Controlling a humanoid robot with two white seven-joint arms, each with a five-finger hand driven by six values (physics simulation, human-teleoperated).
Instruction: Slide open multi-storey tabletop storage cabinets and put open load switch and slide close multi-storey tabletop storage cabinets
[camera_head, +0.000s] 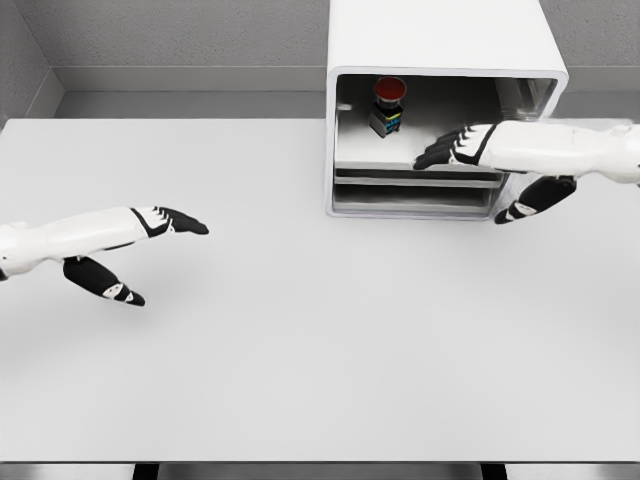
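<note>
A white multi-storey storage cabinet (440, 45) stands at the back of the table, right of the middle. Its top level is open at the front. Inside, toward the left, the load switch (387, 106) stands upright, with a red knob on a dark body. My right hand (450, 150) reaches in from the right, fingers stretched flat over the front lip of that top drawer, the thumb (520, 210) hanging below near the cabinet's lower right corner. It holds nothing. My left hand (165, 235) hovers over the table at the left, open and empty.
Two lower shelves (415, 195) show as thin slots under the open level. The white table (320, 350) spreads wide in front, its near edge at the bottom of the view. Grey walls stand behind the cabinet.
</note>
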